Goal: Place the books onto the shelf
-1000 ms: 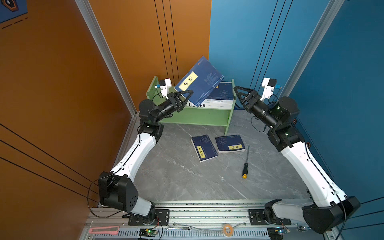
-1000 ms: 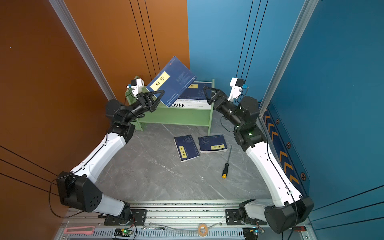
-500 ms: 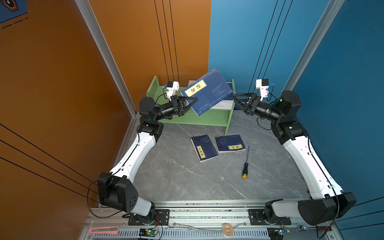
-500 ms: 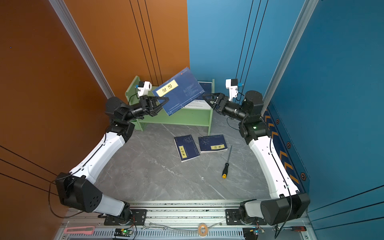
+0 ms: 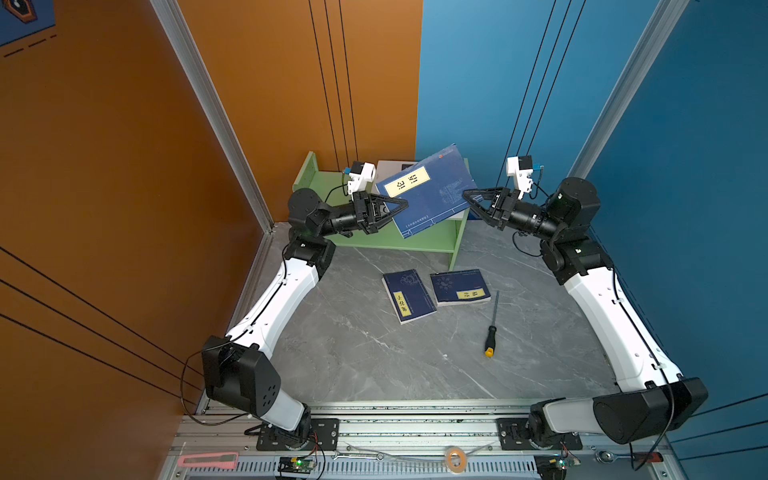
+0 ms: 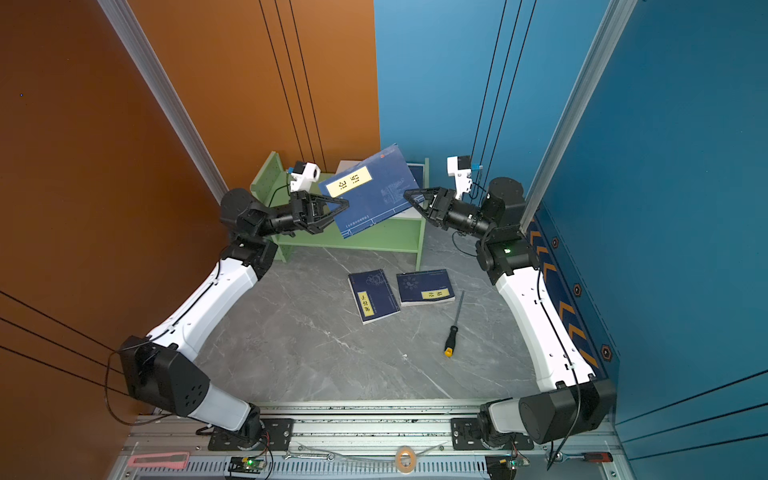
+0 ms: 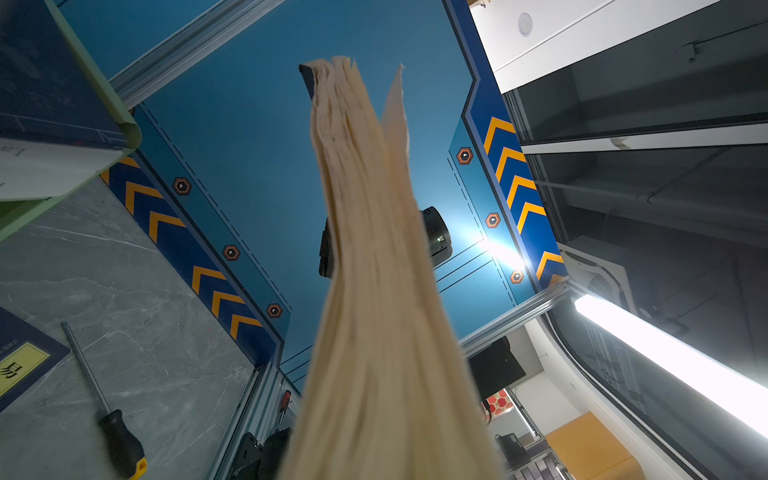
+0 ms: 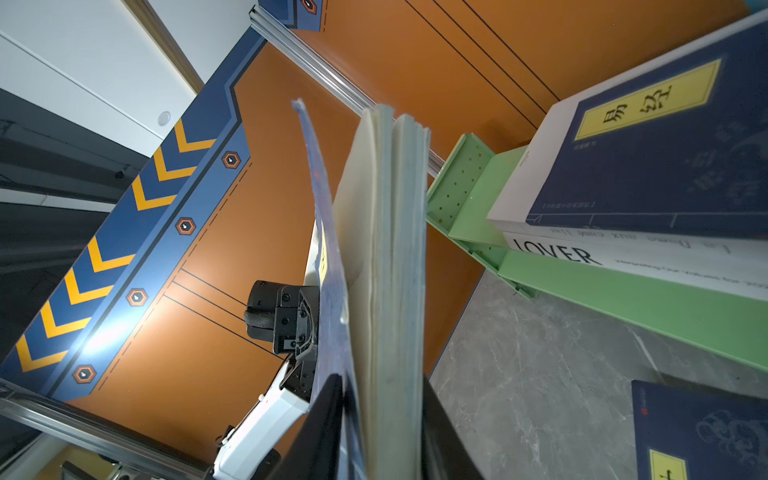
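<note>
Lying nearest on the grey marbled table (image 5: 353, 357) is a yellow-tipped screwdriver (image 5: 491, 328), its shaft end just beside two navy paperbacks. The left paperback (image 5: 408, 295) and the right paperback (image 5: 459, 286) lie flat, side by side, each with a yellow title label.

Above and behind them a third navy book (image 5: 432, 191) hangs in the air before the green shelf (image 5: 432, 241). It is tilted, cover facing up toward the camera, with its yellow label near the upper left. Both wrist views show its cream page edges fanning a little loose.

The left gripper (image 5: 402, 204) pinches its lower left edge, forearm reaching in almost level from the left. The right gripper (image 5: 466, 194) is closing its fingers on the opposite edge, forearm angled in from the right.

Farthest back, on the shelf's upper board, a navy volume (image 8: 665, 145) lies on a white book (image 8: 623, 262) lettered LOVER.
</note>
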Controlling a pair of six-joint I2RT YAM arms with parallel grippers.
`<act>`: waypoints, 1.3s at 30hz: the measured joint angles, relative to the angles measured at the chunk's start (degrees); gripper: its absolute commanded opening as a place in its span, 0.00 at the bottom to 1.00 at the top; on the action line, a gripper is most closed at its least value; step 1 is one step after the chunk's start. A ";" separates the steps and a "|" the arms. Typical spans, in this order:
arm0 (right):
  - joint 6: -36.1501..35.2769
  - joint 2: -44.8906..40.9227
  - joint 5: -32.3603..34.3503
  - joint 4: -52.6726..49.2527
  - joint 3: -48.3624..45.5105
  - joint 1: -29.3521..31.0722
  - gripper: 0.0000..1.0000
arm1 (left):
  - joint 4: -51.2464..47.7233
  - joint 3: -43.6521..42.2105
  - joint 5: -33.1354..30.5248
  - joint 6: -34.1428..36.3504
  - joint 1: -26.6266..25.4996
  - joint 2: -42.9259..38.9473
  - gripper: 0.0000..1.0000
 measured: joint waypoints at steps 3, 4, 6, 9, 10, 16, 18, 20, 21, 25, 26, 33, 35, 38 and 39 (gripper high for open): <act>1.36 0.00 0.46 1.81 -0.24 -0.02 0.17 | 0.04 1.11 -0.22 0.26 0.00 0.83 0.18; 1.84 -0.02 0.70 2.71 -0.63 0.00 0.13 | 0.02 1.14 -1.01 0.50 0.00 0.90 0.21; 3.26 -0.13 1.49 4.48 -2.10 0.00 0.13 | 0.02 1.11 -3.63 1.79 0.00 0.96 0.28; 5.95 -0.31 3.96 7.80 -5.31 0.04 0.13 | -1.07 1.01 -8.87 4.15 0.00 0.98 0.44; 6.84 -0.35 5.03 9.05 -6.51 0.07 0.12 | -1.77 0.94 -10.88 4.94 0.04 0.98 0.46; 10.82 -2.10 12.68 15.67 -12.63 0.61 0.10 | -5.25 -4.55 -23.85 10.23 0.33 -1.38 0.64; 11.06 -2.97 15.63 16.90 -13.90 0.85 0.10 | -7.28 -5.29 -26.18 11.93 0.31 -2.25 0.67; 11.02 -3.78 18.45 17.70 -14.67 1.18 0.10 | -8.59 -5.40 -27.54 13.27 -0.15 -3.02 0.68; 11.02 -4.09 19.85 18.16 -14.84 1.49 0.10 | -8.76 -5.40 -27.89 13.84 -0.59 -3.34 0.69; 10.99 -4.33 23.34 20.44 -14.88 2.95 0.10 | -9.07 -5.31 -28.15 14.71 -2.84 -3.72 0.68; 11.02 -4.33 23.89 20.81 -14.88 3.19 0.10 | -9.22 -5.31 -28.15 14.75 -3.26 -3.69 0.68; 11.61 -4.02 26.36 23.96 -14.86 4.20 0.10 | -10.05 -3.76 -28.09 15.17 -5.27 -1.92 0.57; 11.74 -3.54 26.69 24.81 -14.86 4.39 0.10 | -10.12 -3.06 -28.11 15.08 -5.57 -1.31 0.49; 11.96 -2.67 27.32 25.51 -14.86 4.98 0.10 | -10.23 -2.05 -28.15 15.12 -5.75 -0.66 0.33; 12.07 -2.40 27.50 25.62 -14.86 5.16 0.10 | -10.27 -1.66 -28.15 15.10 -5.75 -0.48 0.28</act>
